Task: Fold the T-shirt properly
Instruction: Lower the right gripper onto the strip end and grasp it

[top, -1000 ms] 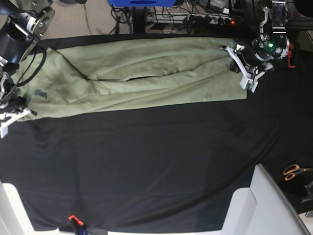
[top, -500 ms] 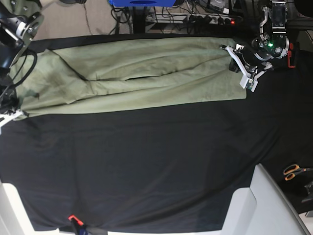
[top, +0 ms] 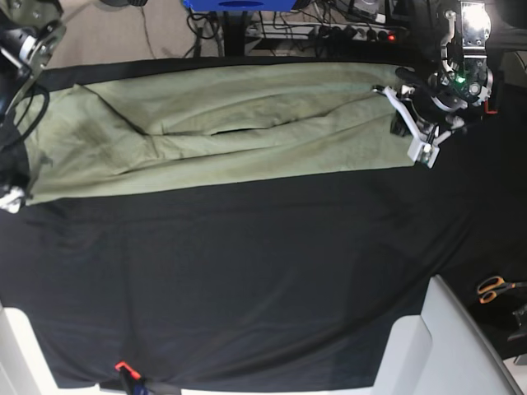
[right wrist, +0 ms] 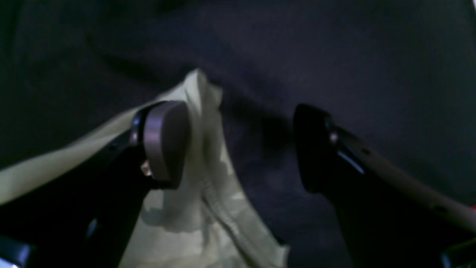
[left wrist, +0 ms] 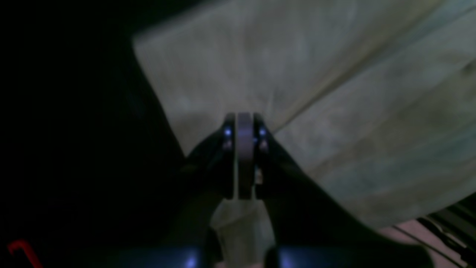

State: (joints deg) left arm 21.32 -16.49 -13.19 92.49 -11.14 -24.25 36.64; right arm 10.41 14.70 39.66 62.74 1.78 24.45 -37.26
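At the corner of the T-shirt point(right wrist: 193, 208) seen by the right wrist camera, the right gripper point(right wrist: 238, 149) stands with its jaws spread wide. One pad point(right wrist: 165, 143) rests against a raised peak of pale green fabric, the other hangs apart over the black cloth point(right wrist: 334, 56). Nothing is pinched between them. The hem seam runs down from that peak, so I judge this corner has been let go so it can settle flat.

At the opposite end of the T-shirt, the left gripper point(left wrist: 243, 156) has its pads point(left wrist: 245, 156) pressed together. They sit above the fabric edge where a long crease crosses. Whether a thin layer is caught between them, the blurred wrist view does not settle.

From the base view the T-shirt point(top: 239, 123) lies as a long band along the far side of the black cloth point(top: 247, 280). One lengthwise fold is apparently made already. The left gripper point(top: 424, 136) is at one short edge of the T-shirt, and the right arm is mostly cut off at the other short edge. Holding both ends would keep the band taut and straight. Beyond the T-shirt's near long edge the black cloth is bare. Scissors point(top: 494, 288) lie well away from the T-shirt, off the black cloth.
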